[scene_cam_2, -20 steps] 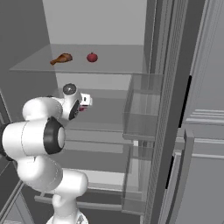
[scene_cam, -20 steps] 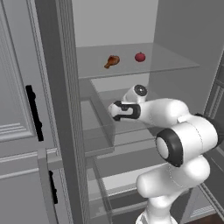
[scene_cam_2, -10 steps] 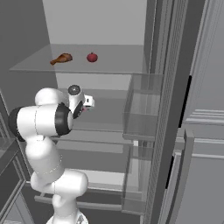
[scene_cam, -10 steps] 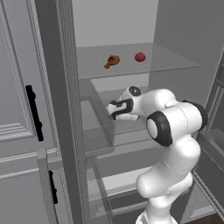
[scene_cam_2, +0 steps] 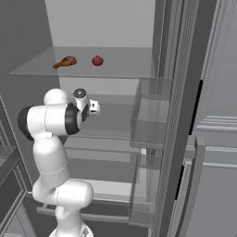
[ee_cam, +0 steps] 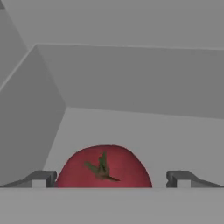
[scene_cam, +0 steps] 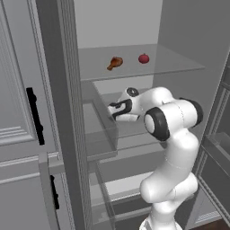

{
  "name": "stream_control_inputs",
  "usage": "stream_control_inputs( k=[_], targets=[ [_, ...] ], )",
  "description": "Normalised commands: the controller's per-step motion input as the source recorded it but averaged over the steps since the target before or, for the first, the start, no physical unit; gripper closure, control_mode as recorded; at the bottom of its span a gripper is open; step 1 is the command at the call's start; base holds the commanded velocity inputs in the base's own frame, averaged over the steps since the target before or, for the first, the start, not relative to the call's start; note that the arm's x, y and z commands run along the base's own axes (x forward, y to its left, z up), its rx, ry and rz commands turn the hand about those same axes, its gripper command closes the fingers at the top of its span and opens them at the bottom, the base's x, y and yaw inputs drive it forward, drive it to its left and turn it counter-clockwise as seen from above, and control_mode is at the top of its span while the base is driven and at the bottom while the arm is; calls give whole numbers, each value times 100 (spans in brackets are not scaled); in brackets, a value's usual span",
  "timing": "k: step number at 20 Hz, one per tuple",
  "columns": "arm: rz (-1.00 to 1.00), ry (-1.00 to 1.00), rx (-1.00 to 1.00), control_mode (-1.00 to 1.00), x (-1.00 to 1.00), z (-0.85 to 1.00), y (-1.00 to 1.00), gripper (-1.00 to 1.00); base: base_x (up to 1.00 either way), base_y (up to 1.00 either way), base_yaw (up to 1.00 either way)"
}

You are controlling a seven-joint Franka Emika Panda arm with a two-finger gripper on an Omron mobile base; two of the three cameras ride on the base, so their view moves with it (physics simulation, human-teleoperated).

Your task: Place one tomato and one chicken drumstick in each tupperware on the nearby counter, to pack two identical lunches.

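Standing wide apart, the two dark finger tips point(ee_cam: 43, 178) of the gripper point(ee_cam: 111, 179) are seen at the bottom of the hand view, one on either side of a red tomato point(ee_cam: 104, 166) with a green stalk, and nothing is held between them. Whether the tips touch that tomato cannot be told. It rests on a pale grey floor that runs back to grey walls.

In the left base view, the white arm point(scene_cam: 173, 130) is folded in front of an open grey compartment, with its gripper point(scene_cam: 113, 109) reaching left beneath a glass shelf point(scene_cam: 179, 63). On that shelf a chicken drumstick point(scene_cam: 115, 63) and a second tomato point(scene_cam: 143, 58) lie side by side, near each other but apart. The same pair is shown in the right base view, the drumstick point(scene_cam_2: 65, 62) to the left of the tomato point(scene_cam_2: 97, 60), both above the gripper point(scene_cam_2: 94, 109).
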Motion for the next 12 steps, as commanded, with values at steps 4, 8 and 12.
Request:
stream_control_inputs(
  k=[4, 8, 12],
  targets=[
    [0, 6, 0, -100, 13, -41, 7, 100, 0, 0, 0],
    [-4, 16, 0, -100, 0, -68, 6, 100, 0, 0, 0],
    [-5, 15, 0, -100, -10, -68, 0, 100, 0, 0, 0]
  ],
)
